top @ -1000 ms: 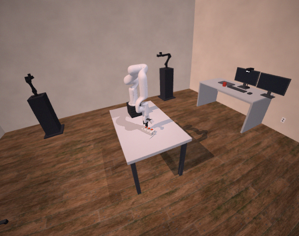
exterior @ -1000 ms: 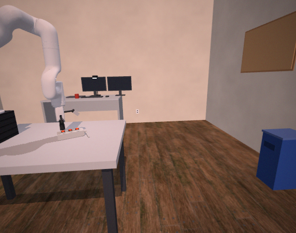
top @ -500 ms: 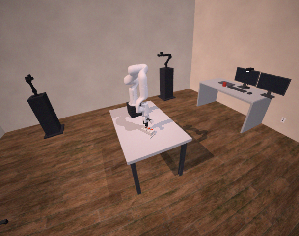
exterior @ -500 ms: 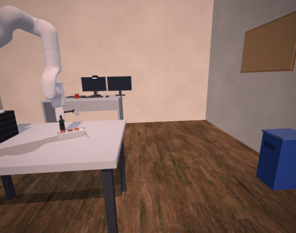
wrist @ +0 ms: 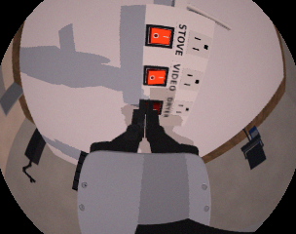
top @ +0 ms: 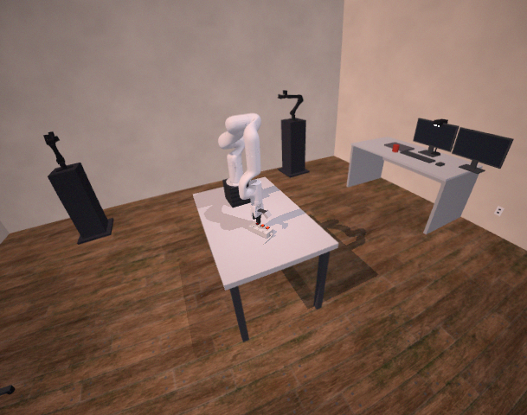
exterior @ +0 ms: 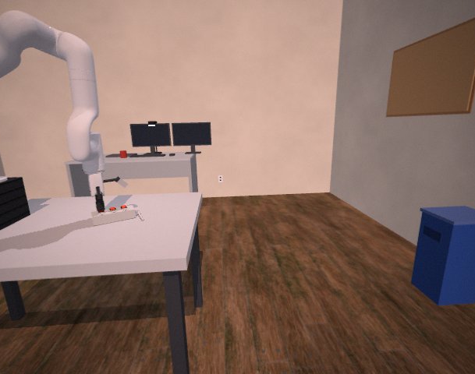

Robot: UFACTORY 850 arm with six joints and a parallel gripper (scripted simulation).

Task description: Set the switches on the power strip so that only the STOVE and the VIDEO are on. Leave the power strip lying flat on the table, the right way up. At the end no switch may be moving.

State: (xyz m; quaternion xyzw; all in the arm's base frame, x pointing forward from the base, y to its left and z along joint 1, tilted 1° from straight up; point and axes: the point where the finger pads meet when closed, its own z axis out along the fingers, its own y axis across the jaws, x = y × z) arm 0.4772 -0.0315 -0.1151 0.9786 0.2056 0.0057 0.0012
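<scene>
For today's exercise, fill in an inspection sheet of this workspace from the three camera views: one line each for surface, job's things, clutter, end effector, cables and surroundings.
Surface: white table on dark legs; arm base block at its far end.
Job's things: power strip flat, right way up; STOVE switch and VIDEO switch bright red; third switch darker, labelled DRYER.
Clutter: nothing seen on the table besides the strip.
End effector: end effector shut, holding nothing, tips at the third switch.
Cables: short stub at the strip's end.
Surroundings: desk with two monitors, two black pedestals, blue bin, corkboard.
</scene>
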